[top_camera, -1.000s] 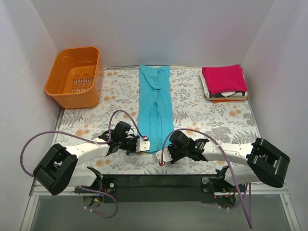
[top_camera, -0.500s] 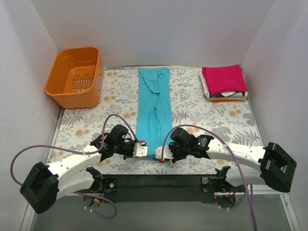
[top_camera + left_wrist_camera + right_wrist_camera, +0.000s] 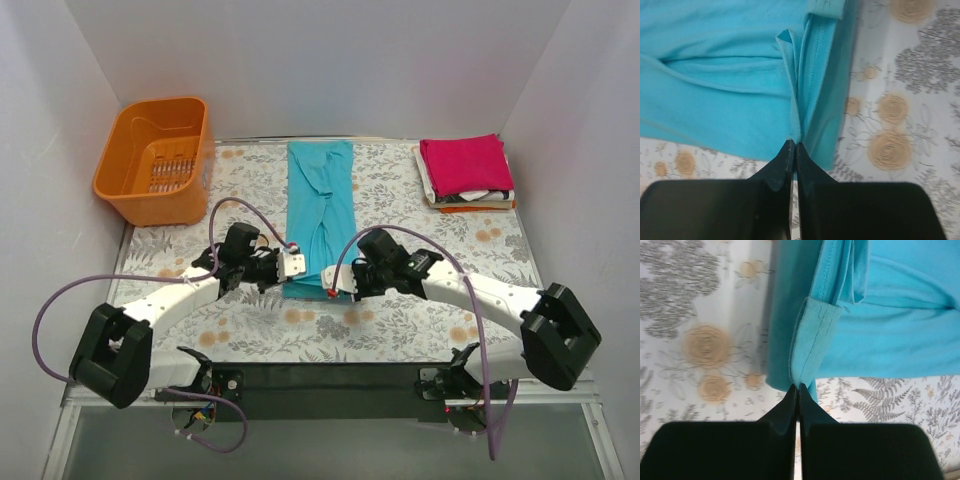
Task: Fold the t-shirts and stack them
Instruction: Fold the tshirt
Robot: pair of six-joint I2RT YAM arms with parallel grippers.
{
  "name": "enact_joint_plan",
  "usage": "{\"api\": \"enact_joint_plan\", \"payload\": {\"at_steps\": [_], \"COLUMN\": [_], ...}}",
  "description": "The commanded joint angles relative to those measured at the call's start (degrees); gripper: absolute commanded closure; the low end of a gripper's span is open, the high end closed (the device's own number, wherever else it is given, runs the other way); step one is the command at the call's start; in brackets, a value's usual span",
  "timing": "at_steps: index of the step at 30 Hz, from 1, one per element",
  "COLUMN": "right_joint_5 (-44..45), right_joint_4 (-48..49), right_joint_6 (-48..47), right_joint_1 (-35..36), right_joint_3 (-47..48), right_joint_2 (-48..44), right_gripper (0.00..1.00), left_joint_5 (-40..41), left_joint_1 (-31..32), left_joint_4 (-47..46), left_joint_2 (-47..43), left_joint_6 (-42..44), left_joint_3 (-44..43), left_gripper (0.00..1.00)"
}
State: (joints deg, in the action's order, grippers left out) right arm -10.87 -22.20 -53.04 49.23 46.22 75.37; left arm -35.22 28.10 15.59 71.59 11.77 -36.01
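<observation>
Now, the overhead view gave you the whole floral table (image 3: 440, 290), which neither wrist camera did. Biggest on it was the teal t-shirt (image 3: 320, 195), folded into a narrow strip down the middle, its long axis running from the far edge straight toward your arm bases. Far left you had the orange basket (image 3: 155, 165), and all you could see inside it was its slotted floor. Far right sat the stack (image 3: 470, 198) of folded shirts, the magenta t-shirt (image 3: 465, 163) on top, with white and orange edges peeking out beneath. Only the overhead showed you those two in full; the wrist cameras saw just teal cloth and floral print, plus an edge of the stack in the right one's bottom right corner.

At the strip's near end, your left gripper (image 3: 292, 266) was at its left edge and your right gripper (image 3: 338, 287) at its right edge. Close up, the left wrist view showed what the overhead could not: the left gripper (image 3: 792, 148) had its fingers pressed together, pinching a bunched fold of teal cloth. In the right wrist view, the right gripper (image 3: 798, 388) was clamped on a stitched hem corner of the same shirt, and a shadow lay on the print beside the cloth.
</observation>
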Motion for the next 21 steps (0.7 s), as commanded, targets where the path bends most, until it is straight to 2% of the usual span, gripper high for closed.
{"api": "enact_joint_plan", "payload": {"at_steps": [1, 6, 10, 21], "right_joint_5": [-1.0, -2.5, -3.2, -4.5], "right_joint_4": [2.1, 3.2, 3.8, 4.2], "right_joint_6": [-4.1, -8.6, -11.6, -15.5], "right_joint_1": [-4.2, -10.6, -13.7, -20.7], "right_joint_3": [5.1, 13.5, 19.3, 38.0], "right_joint_2": [4.7, 12.9, 18.6, 36.3], "right_gripper": [0.99, 0.99, 0.99, 0.99], "left_joint_5": [-0.2, 0.2, 0.6, 0.2], "left_joint_1": [-1.7, -3.9, -5.8, -10.3], "left_joint_4": [-7.4, -12.6, -21.9, -28.7], "left_joint_2": [3.5, 10.8, 15.0, 32.6], "left_joint_6": [3.3, 4.3, 4.8, 4.1], "left_joint_3": [-3.8, -9.3, -10.9, -24.0], "left_gripper": [1.0, 1.0, 1.0, 1.0]}}
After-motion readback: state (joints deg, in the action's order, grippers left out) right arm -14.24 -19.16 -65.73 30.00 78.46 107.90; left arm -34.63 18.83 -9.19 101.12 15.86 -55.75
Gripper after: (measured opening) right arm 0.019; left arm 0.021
